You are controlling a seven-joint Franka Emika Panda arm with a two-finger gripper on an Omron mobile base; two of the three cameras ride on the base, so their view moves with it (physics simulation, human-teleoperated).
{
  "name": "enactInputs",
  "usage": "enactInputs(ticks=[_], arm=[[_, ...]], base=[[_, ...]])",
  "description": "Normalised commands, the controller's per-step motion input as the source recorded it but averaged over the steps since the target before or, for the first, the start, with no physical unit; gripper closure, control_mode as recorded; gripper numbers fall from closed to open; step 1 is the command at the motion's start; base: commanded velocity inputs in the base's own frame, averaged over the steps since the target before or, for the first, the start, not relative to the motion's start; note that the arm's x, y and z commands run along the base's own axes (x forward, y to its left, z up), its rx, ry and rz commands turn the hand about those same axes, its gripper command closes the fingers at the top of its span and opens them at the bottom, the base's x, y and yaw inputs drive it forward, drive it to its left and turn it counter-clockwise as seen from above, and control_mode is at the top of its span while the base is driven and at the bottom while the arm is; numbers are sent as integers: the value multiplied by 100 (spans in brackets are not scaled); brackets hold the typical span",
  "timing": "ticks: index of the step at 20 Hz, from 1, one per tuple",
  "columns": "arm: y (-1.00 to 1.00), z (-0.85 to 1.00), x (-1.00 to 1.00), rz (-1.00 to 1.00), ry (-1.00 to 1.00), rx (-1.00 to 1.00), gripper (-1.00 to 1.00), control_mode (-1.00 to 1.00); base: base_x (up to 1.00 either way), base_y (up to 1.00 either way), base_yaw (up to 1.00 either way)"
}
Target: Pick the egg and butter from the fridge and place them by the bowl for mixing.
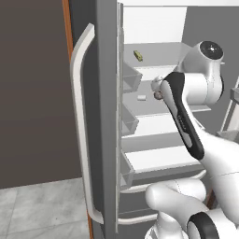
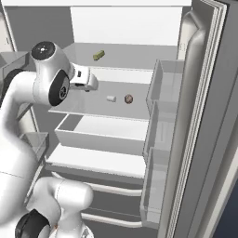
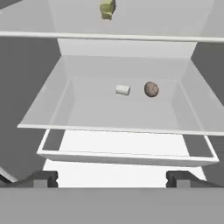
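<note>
hand view: round speckled egg point(image 3: 151, 89)

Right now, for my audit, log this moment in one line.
gripper: open, empty | brown speckled egg: middle fridge shelf | olive-yellow butter stick: upper shelf

Speckled brown egg point(image 3: 151, 89); olive-yellow butter point(image 3: 106, 8); grey fridge point(image 1: 105, 116), white shelves.

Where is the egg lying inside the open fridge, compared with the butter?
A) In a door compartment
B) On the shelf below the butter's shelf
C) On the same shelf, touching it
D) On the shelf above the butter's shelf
B: the egg lies on the shelf below, beside a small white block, while the butter lies on the shelf above, inside the fridge.
</note>
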Motion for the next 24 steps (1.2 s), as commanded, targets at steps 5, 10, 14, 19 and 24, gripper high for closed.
enactInputs(ticks=[5,10,14,19,24], arm=[[9,76,23,-10,-8,0,-100,-100],[-5,39,60,-2,0,9,-100,-100],[-4,6,75,0,0,9,-100,-100],[3,0,85,0,0,0,-100,-100],[12,-1,71,0,0,0,-100,-100]], base=[[0,0,0],[0,0,0],[0,0,0],[0,0,0],[0,0,0]])
